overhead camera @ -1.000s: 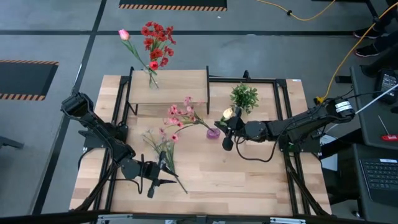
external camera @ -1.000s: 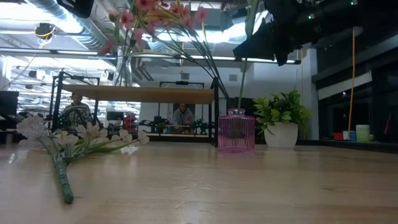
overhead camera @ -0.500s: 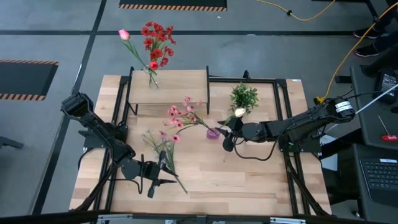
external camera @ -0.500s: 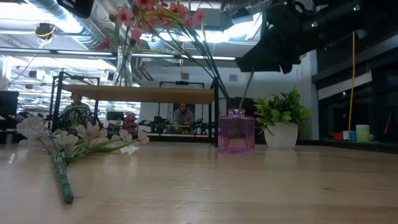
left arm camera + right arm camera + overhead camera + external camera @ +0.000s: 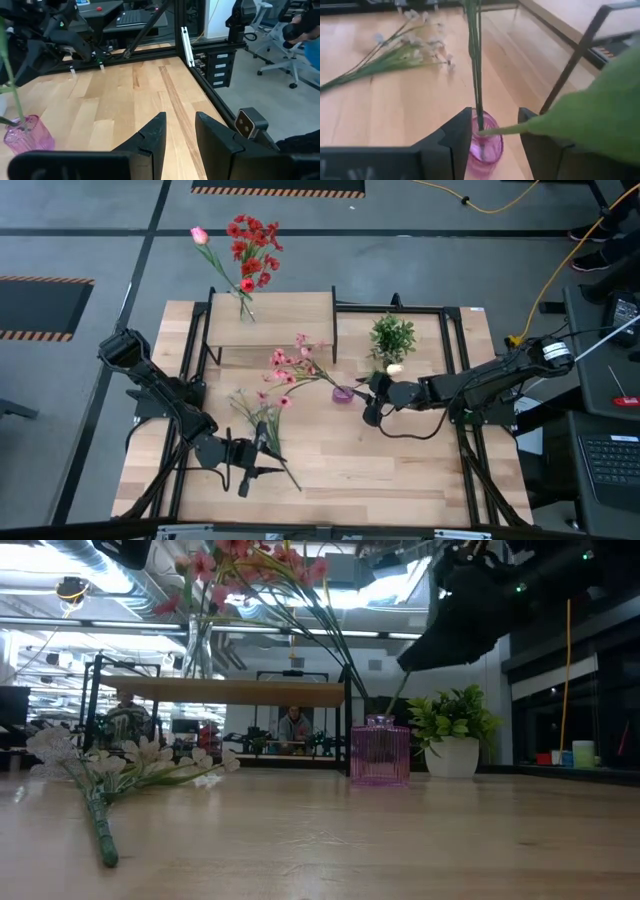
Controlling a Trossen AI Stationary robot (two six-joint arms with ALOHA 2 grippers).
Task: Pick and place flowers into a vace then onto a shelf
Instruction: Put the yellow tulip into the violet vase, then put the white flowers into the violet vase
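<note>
The pink glass vase [image 5: 343, 393] stands mid-table and holds the small pink blossoms [image 5: 292, 365]. A cream tulip [image 5: 393, 368] has its stem end in the vase mouth [image 5: 485, 131] and slants up toward the table's right. My right gripper [image 5: 367, 400] is open just right of the vase, which shows between its fingers in the right wrist view. Pale sprigs [image 5: 262, 425] lie flat on the table. My left gripper [image 5: 265, 462] waits open beside their stem. The shelf [image 5: 290, 315] carries a clear vase [image 5: 246, 308] with red flowers [image 5: 252, 250] and a pink tulip [image 5: 199, 235]. My right gripper [image 5: 495, 114] is open, and the cream tulip's leaf [image 5: 590, 115] lies across the front of one finger [image 5: 535, 140]. The tulip slants from the vase mouth up past the gripper [image 5: 455, 625]. I cannot tell whether it leans on the finger.
A potted all-green plant [image 5: 392, 335] stands just behind my right gripper, near the far right. The shelf's black legs [image 5: 570, 65] rise close to the pink vase [image 5: 380, 752]. Bare tabletop [image 5: 400, 470] lies toward the near right. People sit in the room beyond the table.
My right gripper has lowered a little beside the pink vase. The cream tulip's blossom has swung rightward, while the stem's lower end has stayed in the vase mouth.
</note>
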